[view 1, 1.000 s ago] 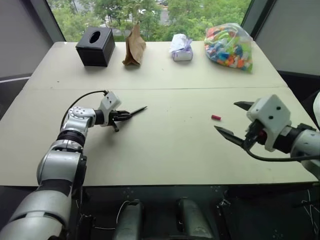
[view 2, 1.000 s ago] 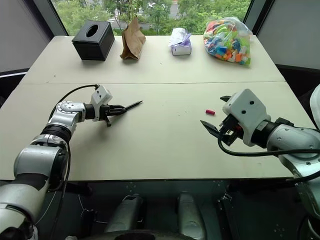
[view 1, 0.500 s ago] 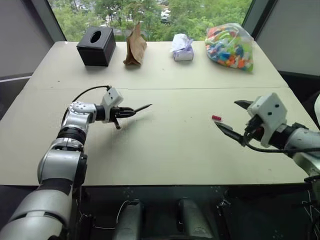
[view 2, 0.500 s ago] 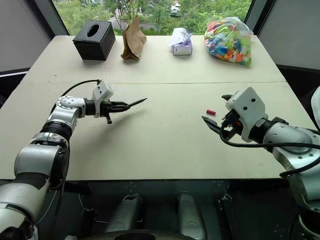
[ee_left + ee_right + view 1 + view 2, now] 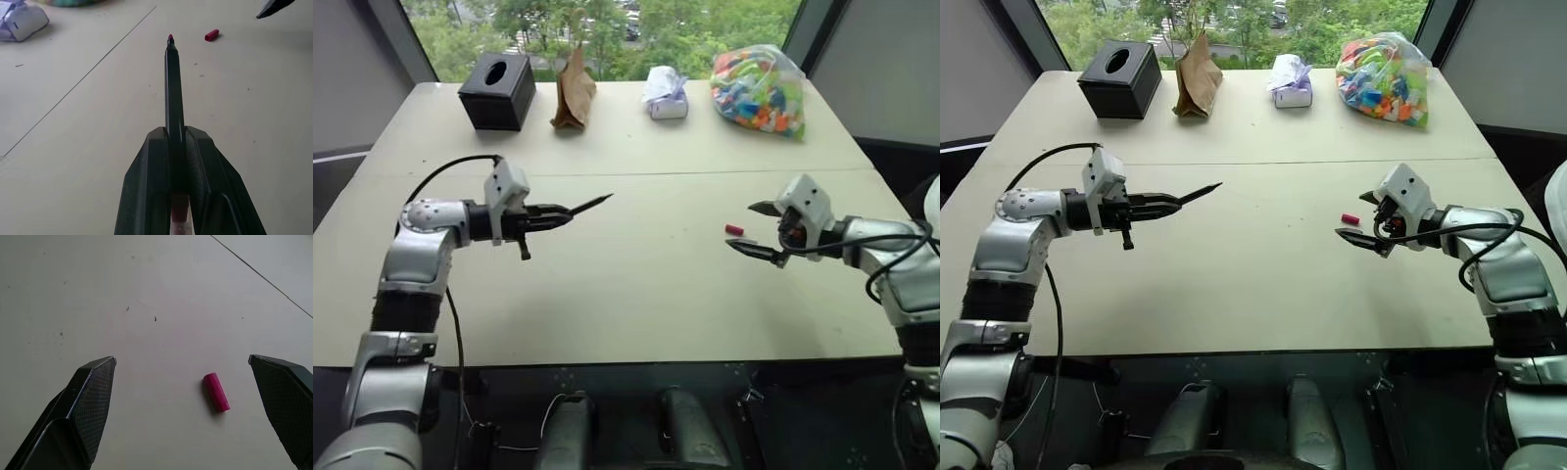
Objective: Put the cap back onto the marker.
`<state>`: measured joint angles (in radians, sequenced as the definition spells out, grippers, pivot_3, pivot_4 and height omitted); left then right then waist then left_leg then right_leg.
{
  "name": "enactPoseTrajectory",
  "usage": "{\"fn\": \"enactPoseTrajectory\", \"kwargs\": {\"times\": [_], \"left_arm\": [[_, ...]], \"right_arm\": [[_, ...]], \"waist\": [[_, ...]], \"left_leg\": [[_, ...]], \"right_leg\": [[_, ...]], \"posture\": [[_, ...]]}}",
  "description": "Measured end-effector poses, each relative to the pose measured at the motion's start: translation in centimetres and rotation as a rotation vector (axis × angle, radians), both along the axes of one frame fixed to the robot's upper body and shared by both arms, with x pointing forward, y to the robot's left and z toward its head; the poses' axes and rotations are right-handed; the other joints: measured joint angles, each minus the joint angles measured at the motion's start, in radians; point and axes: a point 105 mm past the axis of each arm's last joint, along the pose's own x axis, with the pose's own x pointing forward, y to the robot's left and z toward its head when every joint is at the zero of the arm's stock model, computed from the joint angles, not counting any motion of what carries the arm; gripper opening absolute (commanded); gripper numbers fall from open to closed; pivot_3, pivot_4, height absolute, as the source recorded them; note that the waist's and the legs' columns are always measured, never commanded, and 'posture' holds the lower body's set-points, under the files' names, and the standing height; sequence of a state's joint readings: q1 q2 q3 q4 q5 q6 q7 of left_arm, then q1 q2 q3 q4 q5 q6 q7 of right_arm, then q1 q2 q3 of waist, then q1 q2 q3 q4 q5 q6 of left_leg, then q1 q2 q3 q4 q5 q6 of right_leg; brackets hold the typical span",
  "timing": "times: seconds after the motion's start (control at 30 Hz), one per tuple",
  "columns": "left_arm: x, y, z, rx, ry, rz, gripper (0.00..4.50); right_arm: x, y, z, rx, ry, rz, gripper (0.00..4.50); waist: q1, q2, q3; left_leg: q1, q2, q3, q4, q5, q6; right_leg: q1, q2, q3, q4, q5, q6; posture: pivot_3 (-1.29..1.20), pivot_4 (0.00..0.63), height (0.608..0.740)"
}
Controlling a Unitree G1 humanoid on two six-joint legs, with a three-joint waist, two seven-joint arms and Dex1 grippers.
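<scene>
My left claw [image 5: 546, 215] has lifted the marker [image 5: 578, 208] clear of the bench [image 5: 636, 284] since a second ago; it is clamped shut on the barrel, which sticks out nearly level toward the middle, tip leading. My right claw [image 5: 1363, 221] has meanwhile reached forward and down toward the cap [image 5: 216, 391], and its fingers now stand spread wide with nothing between them but bench and that little red cylinder, which lies flat between the fingertips, nearer one finger than the other (not yet touched, as far as I can see). So one half of the job is in hand, and I judge the next move is closing on the cap.

Counted: one marker, one cap, two claws. Along the far edge of the bench sit four other things: one black tissue box [image 5: 497, 90], one brown paper bag [image 5: 574, 88], one small pale packet [image 5: 666, 93] and one clear bag of colourful pieces [image 5: 759, 90].
</scene>
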<state>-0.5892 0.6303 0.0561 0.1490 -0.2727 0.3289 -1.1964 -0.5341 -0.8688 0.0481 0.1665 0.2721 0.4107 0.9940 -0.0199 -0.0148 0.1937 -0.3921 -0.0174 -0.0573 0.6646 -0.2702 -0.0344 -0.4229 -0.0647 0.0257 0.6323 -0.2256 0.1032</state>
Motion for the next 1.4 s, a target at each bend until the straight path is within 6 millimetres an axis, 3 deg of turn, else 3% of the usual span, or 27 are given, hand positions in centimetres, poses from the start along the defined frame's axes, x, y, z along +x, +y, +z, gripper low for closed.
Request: {"fn": "enactPoseTrajectory", "kwargs": {"times": [0.17, 0.43, 0.9, 1.0, 1.2, 1.4], "left_arm": [[-1.5, 0.2, -1.3, -0.008, 0.024, 0.059, 0.03], [-2.5, 0.1, -0.6, -0.032, -0.015, 0.1, 0.03], [-2.9, 0.0, -0.7, -0.042, -0.008, 0.127, 0.03], [-2.7, 0.0, -0.3, -0.043, -0.018, 0.123, 0.0], [-2.6, -0.2, 0.1, -0.042, -0.029, 0.115, 0.0], [-2.6, -0.1, 0.0, -0.037, -0.027, 0.114, 0.0]], "right_arm": [[2.8, -0.6, -1.1, -0.024, 0.054, 0.011, 4.5], [4.2, -1.2, -4.5, -0.064, 0.159, 0.0, 4.5], [4.5, -2.0, -4.5, -0.068, 0.144, -0.011, 4.5], [4.5, -1.9, -4.7, -0.059, 0.144, -0.016, 3.22], [4.5, -1.9, -4.8, -0.05, 0.144, -0.02, 0.02], [4.5, -2.0, -4.9, -0.047, 0.139, -0.023, 0.02]], "waist": [[-0.003, 0.0, 0.0], [0.003, 0.0, 0.0], [0.003, 0.0, 0.0], [0.002, 0.0, 0.0], [0.001, 0.0, 0.0], [0.001, 0.0, 0.0]], "left_leg": [[0.0, 0.0, 0.0, 0.0, 0.0, 0.0], [0.0, -0.001, 0.0, -0.001, 0.0, 0.0], [0.0, -0.001, 0.0, -0.001, 0.0, 0.0], [0.0, -0.001, 0.0, -0.001, 0.0, 0.0], [0.001, -0.001, 0.0, -0.001, 0.0, 0.0], [0.001, -0.001, 0.0, -0.001, 0.0, 0.0]], "right_leg": [[0.0, 0.001, 0.0, 0.0, 0.0, -0.001], [0.0, -0.001, 0.0, -0.001, 0.0, -0.001], [0.0, -0.001, 0.0, 0.0, 0.001, -0.001], [0.0, -0.001, 0.0, 0.0, 0.001, -0.001], [0.001, -0.001, 0.0, 0.0, 0.001, -0.001], [0.001, -0.001, 0.0, 0.0, 0.001, -0.001]], "posture": [[0.0, 0.15, 0.74], [0.0, 0.15, 0.74], [0.0, 0.15, 0.74], [0.0, 0.15, 0.74], [0.0, 0.15, 0.74], [0.0, 0.15, 0.74]]}}
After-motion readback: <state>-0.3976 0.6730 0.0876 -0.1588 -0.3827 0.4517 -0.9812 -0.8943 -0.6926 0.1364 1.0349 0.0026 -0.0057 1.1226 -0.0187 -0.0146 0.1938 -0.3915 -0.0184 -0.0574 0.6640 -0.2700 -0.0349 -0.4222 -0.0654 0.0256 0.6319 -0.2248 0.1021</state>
